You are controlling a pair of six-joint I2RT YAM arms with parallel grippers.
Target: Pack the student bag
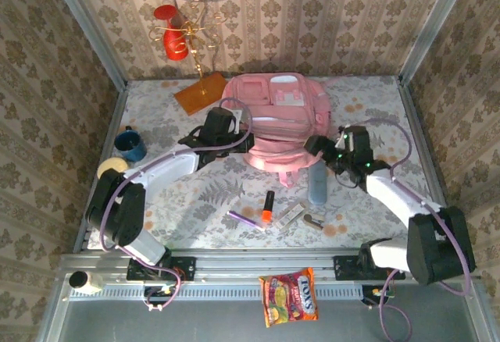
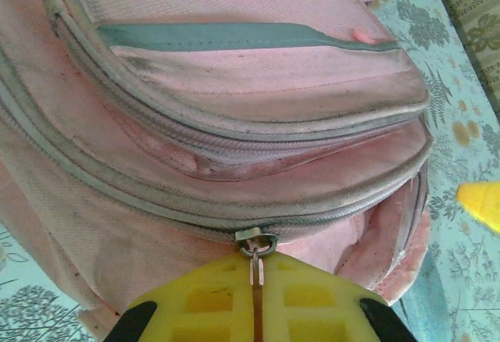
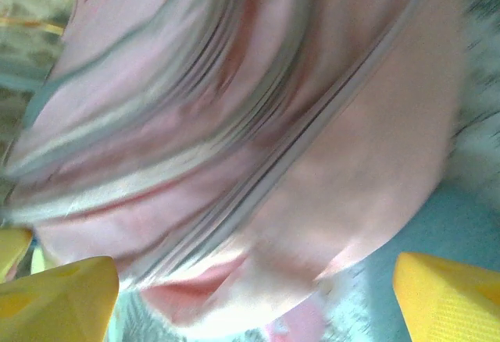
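The large soft pink fabric backpack [image 1: 277, 119] sat at the back of the table [image 1: 195, 194]. My left gripper [image 2: 255, 272] pinched its metal zip pull [image 2: 255, 240]; my right gripper [image 3: 250, 291] gaped at its corner. Barely begun, I judged: orange marker [image 1: 268, 206] and purple pen [image 1: 244, 218] lay outside.

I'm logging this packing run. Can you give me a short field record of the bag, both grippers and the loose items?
bag: pink student bag, back centre of table
left gripper: fingers shut on zipper pull
right gripper: open, at the bag's near right side; view blurred
loose items: orange marker, purple pen, blue mug
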